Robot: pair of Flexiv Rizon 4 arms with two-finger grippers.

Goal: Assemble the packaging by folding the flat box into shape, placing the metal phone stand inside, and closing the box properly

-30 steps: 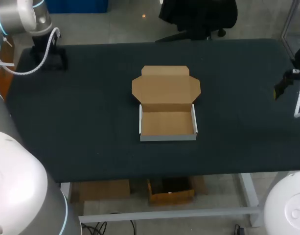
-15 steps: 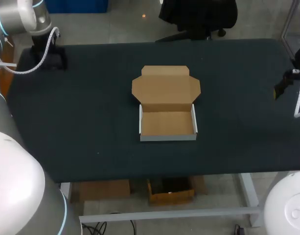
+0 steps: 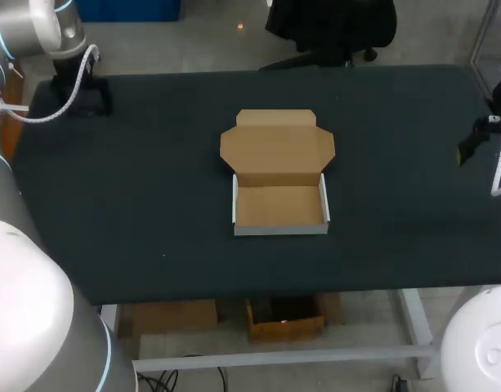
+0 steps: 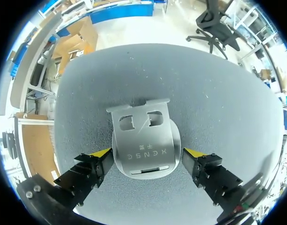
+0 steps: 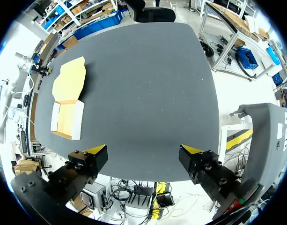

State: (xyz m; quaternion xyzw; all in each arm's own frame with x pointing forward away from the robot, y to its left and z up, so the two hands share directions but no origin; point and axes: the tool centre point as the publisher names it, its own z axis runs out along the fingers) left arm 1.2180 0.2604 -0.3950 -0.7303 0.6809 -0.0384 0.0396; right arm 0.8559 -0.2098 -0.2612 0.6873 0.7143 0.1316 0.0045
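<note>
**Phone stand between the open left claw; box waits mid-table**

The only writing in sight is a short line of small characters stamped across the middle of the phone stand (image 4: 143, 140), below its two cut-out windows. A narrow slot sits under that line, near the rounded end.

The stand is grey metal and lies flat on the dark table (image 3: 152, 204), in the far left corner. The left claw (image 4: 146, 153) hangs over it with its fingers spread wide. Their yellow tips sit on either side of the rounded end, close to its edges but not clamping it.

The box (image 3: 280, 171) stands in the middle of the table, well apart from both arms. It is already folded into a shallow tray with white outer walls and a brown inside. Its lid is laid open and flat on the far side, side flaps out.

The right claw (image 5: 144, 150) is over the table's right edge, fingers apart and holding nothing, with only bare cloth ahead of it. From there the box (image 5: 68, 105) lies far off, with nothing standing between.
</note>
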